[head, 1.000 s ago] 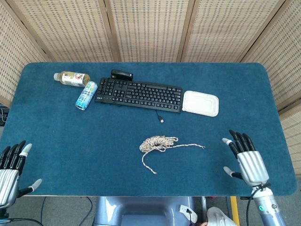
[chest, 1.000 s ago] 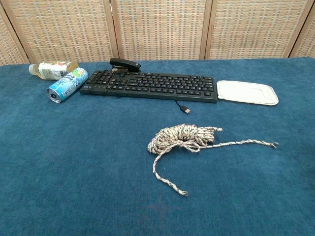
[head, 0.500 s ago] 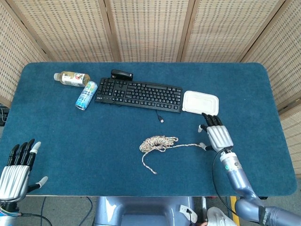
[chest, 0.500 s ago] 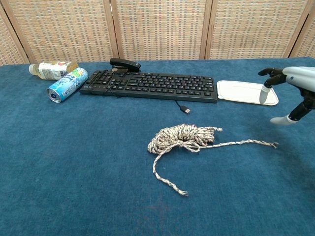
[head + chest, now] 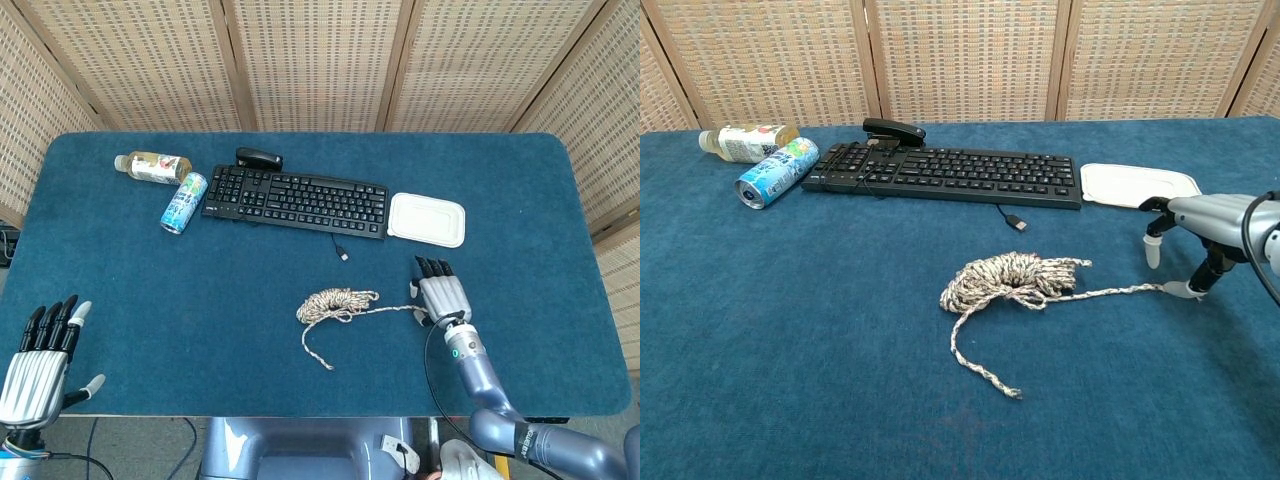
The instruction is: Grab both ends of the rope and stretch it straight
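rope (image 5: 338,304) bundled mid-table, tail running right | my right hand (image 5: 441,297) over that tail's end, fingers apart, no grip | left hand (image 5: 38,358) open, well apart from near tail

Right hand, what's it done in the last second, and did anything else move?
The right hand came in from the table's right edge toward the rope and now sits over its right end, thumb tip at the strand; no grip is visible. The left hand shifted slightly and remains open. Rope, keyboard and can stayed put.
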`<state>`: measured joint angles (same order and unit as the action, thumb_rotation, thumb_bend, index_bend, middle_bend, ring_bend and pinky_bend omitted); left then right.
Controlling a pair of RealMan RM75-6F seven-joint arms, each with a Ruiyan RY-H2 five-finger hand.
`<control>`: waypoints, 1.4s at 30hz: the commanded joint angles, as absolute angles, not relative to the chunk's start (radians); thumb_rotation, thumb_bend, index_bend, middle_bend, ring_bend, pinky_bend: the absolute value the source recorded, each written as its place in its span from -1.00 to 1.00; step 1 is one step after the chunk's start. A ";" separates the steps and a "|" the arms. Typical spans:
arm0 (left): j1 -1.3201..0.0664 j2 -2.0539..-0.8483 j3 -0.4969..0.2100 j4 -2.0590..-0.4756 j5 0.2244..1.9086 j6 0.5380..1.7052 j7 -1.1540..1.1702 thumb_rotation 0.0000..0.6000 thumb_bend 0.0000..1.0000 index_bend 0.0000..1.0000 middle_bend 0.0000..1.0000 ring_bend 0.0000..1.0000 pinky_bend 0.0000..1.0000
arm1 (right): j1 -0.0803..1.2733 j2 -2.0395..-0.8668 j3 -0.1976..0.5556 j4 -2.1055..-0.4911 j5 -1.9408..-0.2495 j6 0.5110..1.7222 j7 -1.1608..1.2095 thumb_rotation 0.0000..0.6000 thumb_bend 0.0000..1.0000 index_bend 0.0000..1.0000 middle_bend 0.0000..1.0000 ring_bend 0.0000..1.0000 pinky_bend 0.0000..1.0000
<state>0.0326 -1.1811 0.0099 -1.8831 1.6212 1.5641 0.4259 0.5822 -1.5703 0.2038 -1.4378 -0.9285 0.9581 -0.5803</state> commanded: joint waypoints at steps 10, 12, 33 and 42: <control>0.030 -1.184 0.010 -1.882 1.617 1.564 0.428 1.00 -1.00 -1.00 -1.00 -1.00 -1.00 | 0.600 -1.595 0.172 -1.420 -0.880 0.968 -0.611 1.00 -0.39 -0.05 -1.00 -1.00 -1.00; 0.030 -1.184 0.011 -1.882 1.617 1.564 0.429 1.00 -1.00 -1.00 -1.00 -1.00 -1.00 | 0.602 -1.596 0.170 -1.419 -0.876 0.969 -0.611 1.00 -0.39 -0.04 -1.00 -1.00 -1.00; 0.029 -1.186 0.013 -1.877 1.617 1.571 0.426 1.00 -1.00 -1.00 -1.00 -1.00 -1.00 | 0.626 -1.623 0.137 -1.382 -0.858 0.988 -0.621 1.00 -0.13 0.26 -1.00 -1.00 -1.00; 0.008 -1.200 0.017 -1.848 1.667 1.557 0.451 1.00 -1.00 -1.00 -1.00 -1.00 -1.00 | 0.619 -1.615 0.124 -1.396 -0.929 1.021 -0.589 1.00 -0.13 0.37 -1.00 -1.00 -1.00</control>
<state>0.0182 -1.1946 0.0166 -1.8612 1.6463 1.5641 0.4409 0.6209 -1.6180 0.1270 -1.3914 -0.9166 1.0135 -0.5944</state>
